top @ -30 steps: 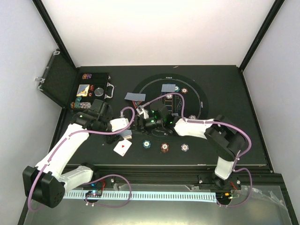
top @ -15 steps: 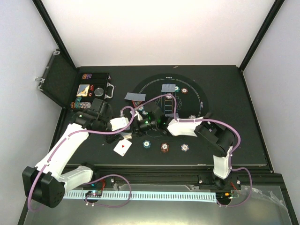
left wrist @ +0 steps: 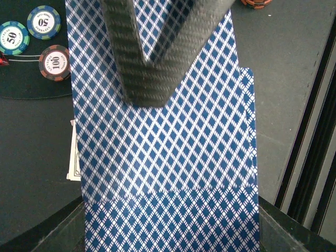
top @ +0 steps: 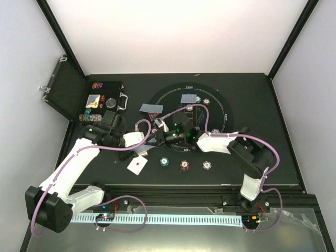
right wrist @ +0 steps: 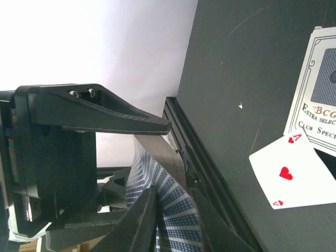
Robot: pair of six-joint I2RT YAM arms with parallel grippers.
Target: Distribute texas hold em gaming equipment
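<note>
Black table point(top: 252, 94); deck point(left wrist: 168, 173) (blue-backed) in left tool point(top: 140, 148)

Blue diamond-backed cards point(left wrist: 168, 173) overlap; ace of hearts point(top: 137, 165) lies face up near striped chips point(top: 184, 166).

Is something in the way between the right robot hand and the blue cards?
No, nothing visible is. The blue-backed cards, pinched by the left gripper, sit right between the right gripper's fingers.
</note>
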